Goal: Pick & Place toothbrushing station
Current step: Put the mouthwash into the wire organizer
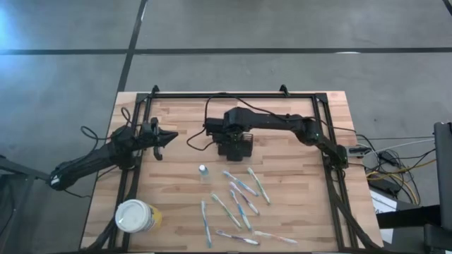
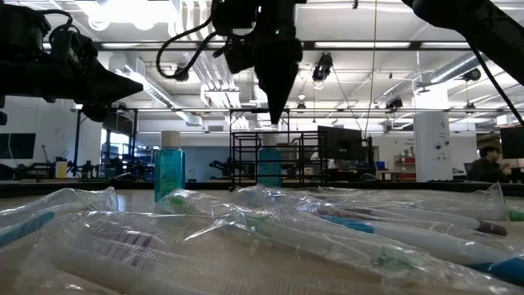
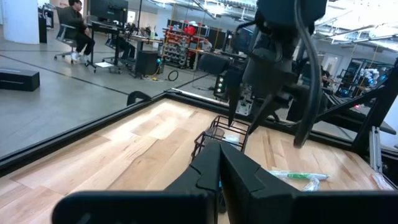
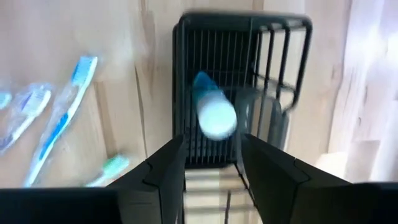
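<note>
Tabletop's toothbrushing station [image 1: 236,146] sits half-hidden beneath right gripper [image 1: 234,143].

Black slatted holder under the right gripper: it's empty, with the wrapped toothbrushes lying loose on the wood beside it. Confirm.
Not empty. The right wrist view shows a small blue bottle with a white cap standing inside the black slatted holder, below the right gripper. The wrapped toothbrushes do lie loose on the wood.

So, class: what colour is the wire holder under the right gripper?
Black holder, clearest in the right wrist view.

No text, label, brand, number or sign can be read anywhere; the printing on the toothbrush wrappers [image 2: 270,238] is illegible.
</note>
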Controlling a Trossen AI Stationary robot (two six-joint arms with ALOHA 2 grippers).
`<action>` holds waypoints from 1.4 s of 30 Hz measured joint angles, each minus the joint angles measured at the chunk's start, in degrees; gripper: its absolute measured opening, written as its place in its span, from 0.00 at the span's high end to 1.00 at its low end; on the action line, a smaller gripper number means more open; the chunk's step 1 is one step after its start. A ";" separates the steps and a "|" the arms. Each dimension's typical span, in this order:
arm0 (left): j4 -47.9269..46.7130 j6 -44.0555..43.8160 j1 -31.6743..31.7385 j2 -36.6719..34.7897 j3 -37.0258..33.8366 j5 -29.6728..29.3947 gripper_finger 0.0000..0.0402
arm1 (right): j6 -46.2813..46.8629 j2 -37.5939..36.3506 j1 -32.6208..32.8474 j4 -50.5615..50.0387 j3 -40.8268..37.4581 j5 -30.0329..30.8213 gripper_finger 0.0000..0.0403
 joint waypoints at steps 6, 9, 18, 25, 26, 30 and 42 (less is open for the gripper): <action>0.01 0.00 0.01 0.20 0.00 0.00 0.97 | -2.12 -5.86 -0.35 1.55 -0.05 0.04 0.64; 0.00 0.00 0.02 0.45 0.00 0.00 0.97 | -2.11 -10.52 -0.37 4.79 -0.62 0.00 0.65; 0.02 -1.14 0.00 1.03 0.00 0.04 0.97 | -4.27 -33.48 1.36 26.13 -16.87 -4.07 0.71; 0.02 -1.38 0.02 1.12 0.00 0.04 0.97 | -4.38 -59.66 1.89 53.09 -48.61 -10.45 0.77; 0.04 -1.38 0.00 1.12 0.00 0.04 0.97 | -4.54 -63.60 1.89 58.29 -53.92 -12.16 0.78; 0.20 -1.31 0.02 1.16 0.00 0.06 0.97 | -1.43 -77.54 1.91 74.77 -72.68 -13.49 0.83; 1.28 -1.26 0.00 1.16 0.00 0.13 0.97 | 2.28 -103.95 1.94 102.02 -109.57 -11.58 0.92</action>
